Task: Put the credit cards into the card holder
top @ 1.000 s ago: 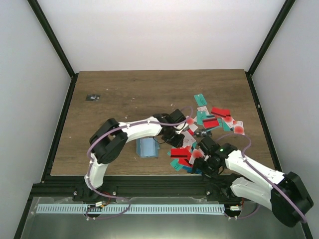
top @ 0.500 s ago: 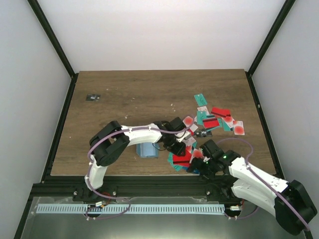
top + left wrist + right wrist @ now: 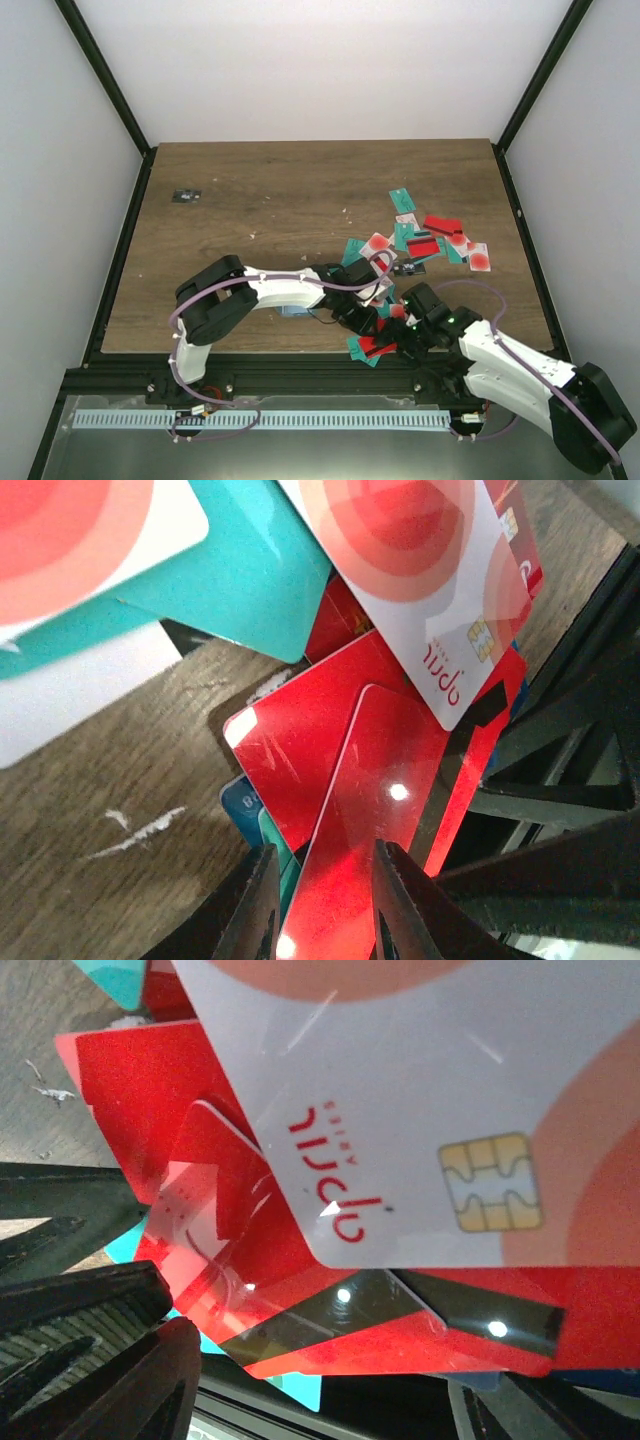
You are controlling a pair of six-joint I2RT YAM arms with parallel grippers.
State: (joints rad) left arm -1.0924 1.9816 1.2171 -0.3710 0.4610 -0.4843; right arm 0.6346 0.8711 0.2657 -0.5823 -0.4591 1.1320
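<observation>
Left gripper (image 3: 325, 910): jaws narrow, a glossy red card (image 3: 365, 800) between the fingertips; I cannot tell whether it is clamped. Right gripper (image 3: 320, 1400): jaws stand apart over the same red stack near the table's (image 3: 260, 200) front edge. More credit cards (image 3: 425, 240) lie scattered right of centre. Card holder (image 3: 291, 312): mostly hidden beneath the left arm, only a blue sliver showing.

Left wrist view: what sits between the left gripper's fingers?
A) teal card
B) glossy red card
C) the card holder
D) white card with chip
B: a glossy red card runs down between the fingers of the left gripper, while the white chip card and teal card lie beyond the fingertips.
</observation>
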